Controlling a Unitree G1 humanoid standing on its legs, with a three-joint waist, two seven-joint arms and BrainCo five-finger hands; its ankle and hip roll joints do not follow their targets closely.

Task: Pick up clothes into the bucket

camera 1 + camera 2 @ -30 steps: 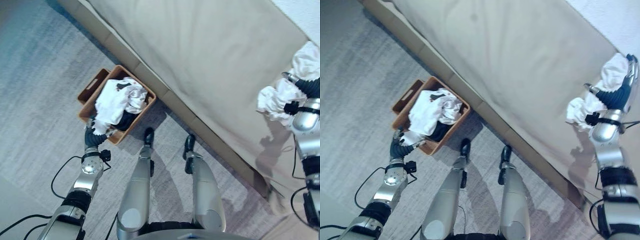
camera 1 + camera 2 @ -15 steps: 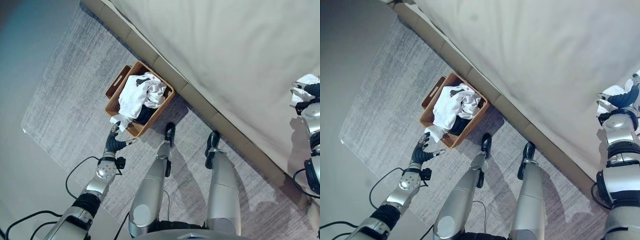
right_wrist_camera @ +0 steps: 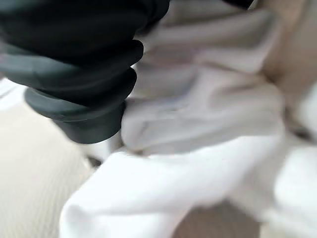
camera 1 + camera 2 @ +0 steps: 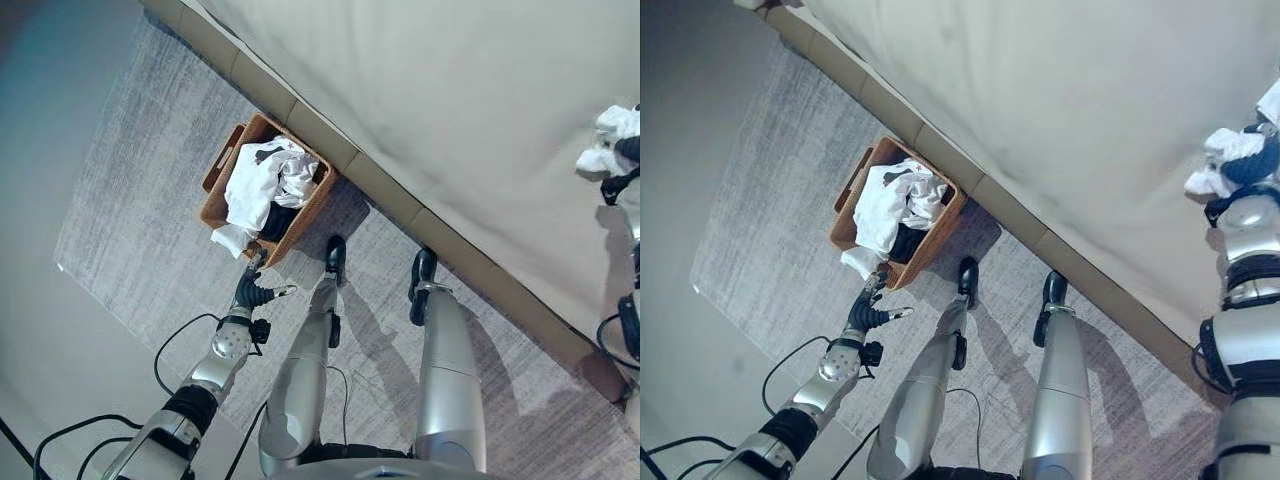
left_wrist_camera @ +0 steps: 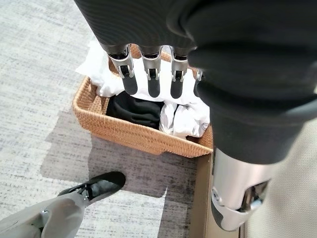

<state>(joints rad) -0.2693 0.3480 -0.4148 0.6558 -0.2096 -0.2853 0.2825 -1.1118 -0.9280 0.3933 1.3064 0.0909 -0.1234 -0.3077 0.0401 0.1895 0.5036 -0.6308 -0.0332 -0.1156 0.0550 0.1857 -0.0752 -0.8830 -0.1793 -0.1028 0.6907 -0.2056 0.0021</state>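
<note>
A woven brown basket [image 4: 307, 203] stands on the rug against the bed's base, piled with white clothes [image 4: 262, 172] over a black garment [image 5: 134, 110]. One white piece [image 4: 229, 239] hangs over its near rim. My left hand [image 4: 254, 291] hovers just short of that rim, open, fingers [image 5: 151, 77] straight and holding nothing. At the far right, on the bed, my right hand [image 4: 1247, 165] is wrapped in a bunched white cloth [image 4: 1221, 160]. That white cloth [image 3: 198, 129] lies right against the hand's dark cover [image 3: 74, 74].
A wide beige bed [image 4: 450, 110] runs diagonally across the view, its padded base [image 4: 380, 180] right behind the basket. A grey rug [image 4: 130, 200] covers the floor around the basket, with bare floor [image 4: 50, 340] beyond its edge.
The camera has swung, shifting the whole picture. My left hand has drawn back from the basket's near rim, where it touched the hanging cloth. The right hand still has the white cloth about it.
</note>
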